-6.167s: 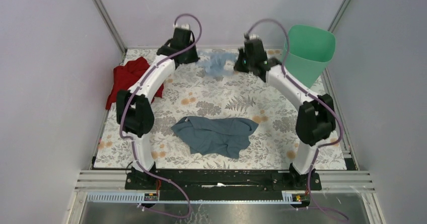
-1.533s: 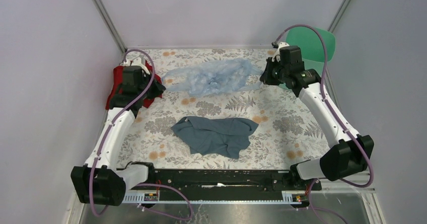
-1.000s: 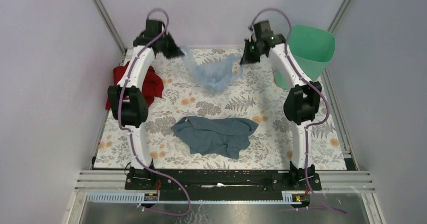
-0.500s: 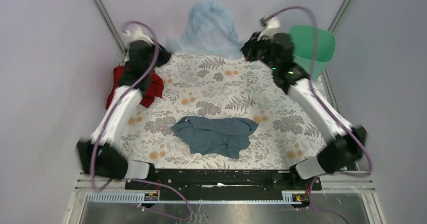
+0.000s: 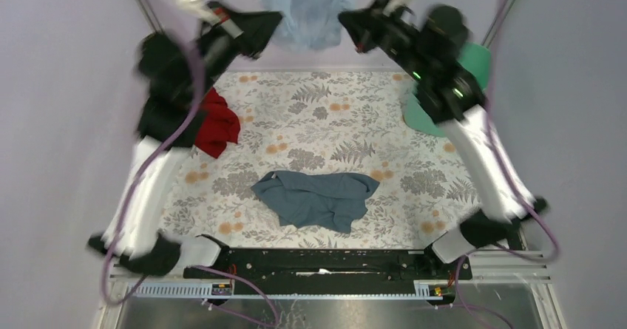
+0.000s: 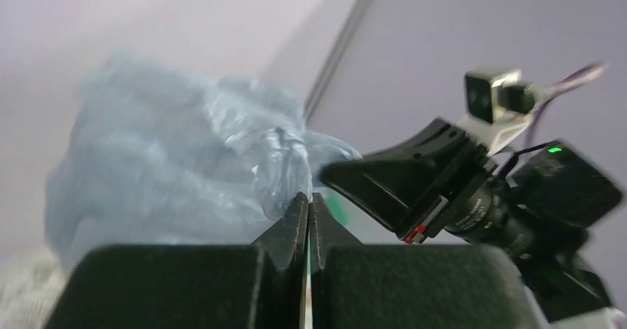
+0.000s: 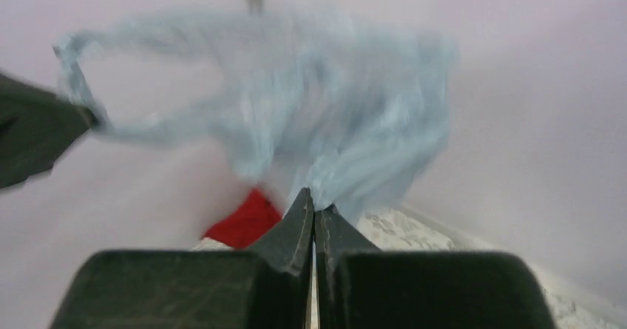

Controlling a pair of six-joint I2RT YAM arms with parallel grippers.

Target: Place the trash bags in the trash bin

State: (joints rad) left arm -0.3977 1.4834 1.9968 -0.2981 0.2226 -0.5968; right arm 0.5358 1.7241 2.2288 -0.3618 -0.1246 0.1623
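The pale-blue translucent trash bag (image 5: 307,7) hangs high in the air near the back wall, stretched between both grippers. My left gripper (image 5: 275,20) is shut on the bag's left edge; in the left wrist view the film (image 6: 192,170) bunches at the closed fingertips (image 6: 308,199). My right gripper (image 5: 344,20) is shut on its right edge; the right wrist view shows the bag (image 7: 318,114) rising from the closed tips (image 7: 314,209). The mint-green trash bin (image 5: 473,66) stands at the back right corner, mostly hidden behind my right arm.
A grey-blue cloth (image 5: 316,198) lies crumpled at the centre front of the floral mat (image 5: 333,122). A red cloth (image 5: 214,126) lies at the left edge, also in the right wrist view (image 7: 248,222). Walls enclose the sides and back.
Both grippers have lifted the bag from the mat to high above the back of the table, moving closer together. The cloths have not moved.
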